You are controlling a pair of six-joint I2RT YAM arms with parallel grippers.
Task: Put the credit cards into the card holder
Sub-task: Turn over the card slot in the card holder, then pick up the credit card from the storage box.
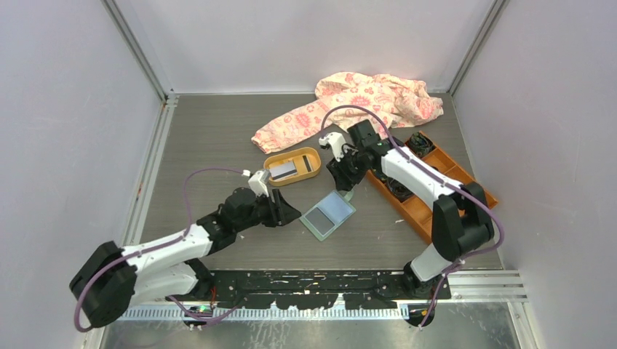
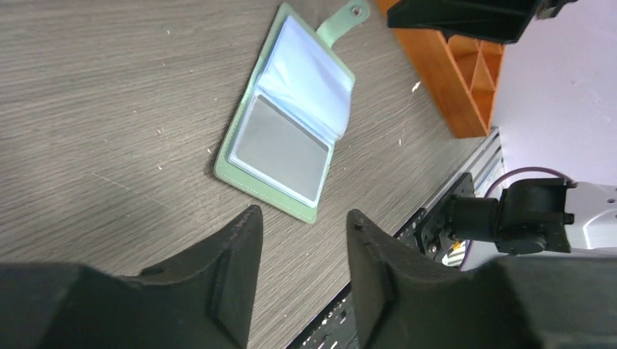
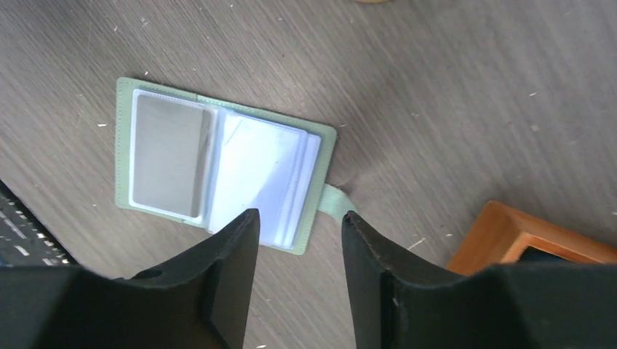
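While the holder [image 1: 328, 214] lies open on the table between both arms, I see the cards [image 1: 285, 170] in the oval tray [image 1: 271, 161], just far-left of it. My left gripper [image 2: 302, 218] hovers at its left and my right gripper [image 3: 298, 218] over its far edge. Both have their fingers partly apart, gripping nothing.

Top cam looks down from behind arm bases [image 1: 426, 273], whole desk [image 1: 218, 138] in view. Both wrist cams sit close, sharing the open card holder [image 2: 287, 138].
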